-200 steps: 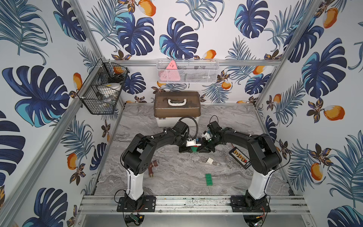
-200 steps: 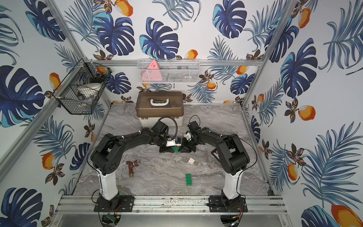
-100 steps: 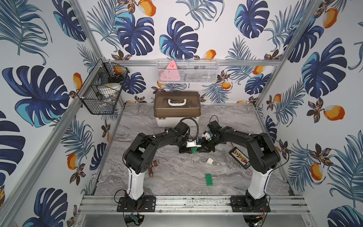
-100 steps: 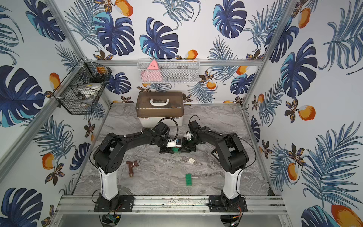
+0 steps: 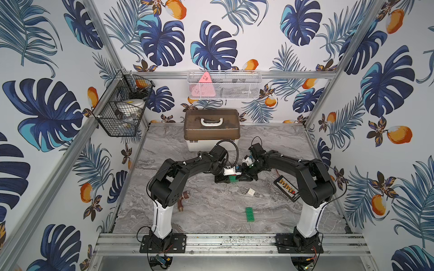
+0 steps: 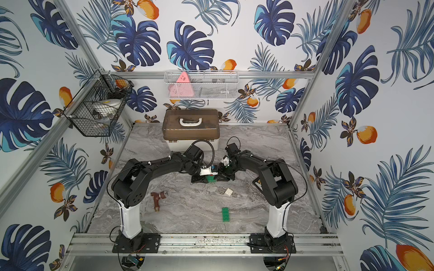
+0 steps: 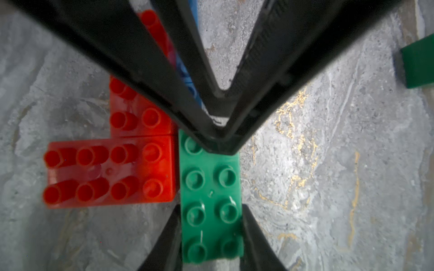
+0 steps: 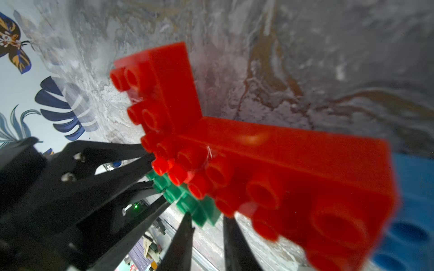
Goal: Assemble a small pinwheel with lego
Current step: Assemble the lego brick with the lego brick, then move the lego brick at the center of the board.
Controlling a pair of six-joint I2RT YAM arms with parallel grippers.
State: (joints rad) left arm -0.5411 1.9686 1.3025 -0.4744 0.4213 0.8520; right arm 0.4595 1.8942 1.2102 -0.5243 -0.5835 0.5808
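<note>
We see the partly built pinwheel [image 7: 164, 152] lying on the grey marbled bench [image 5: 206, 218], right where the two grippers meet tip to tip. The left gripper [image 7: 210, 208] is clamped on a green brick [image 7: 209, 183], with one finger flat against each long side. The right gripper [image 8: 206, 218] faces it head-on, its tips over the far end of that green brick. Its fingers are slightly parted and grasp nothing. Just outside one left-gripper finger, two red bricks [image 7: 110, 173] form an L, studs up, touching the green brick's long side. A blue brick [image 8: 418, 185] sits beside the red ones, mostly hidden behind the right gripper's fingers. Near the right gripper, toward the arm bases, a white brick [image 5: 250, 192] lies loose. A second green brick [image 5: 250, 214] lies farther out the same way, well apart from both grippers. A black button board [image 5: 287, 188] sits beside the right arm, and a brown pipe fitting [image 5: 182, 201] lies by the left arm's base.
</note>
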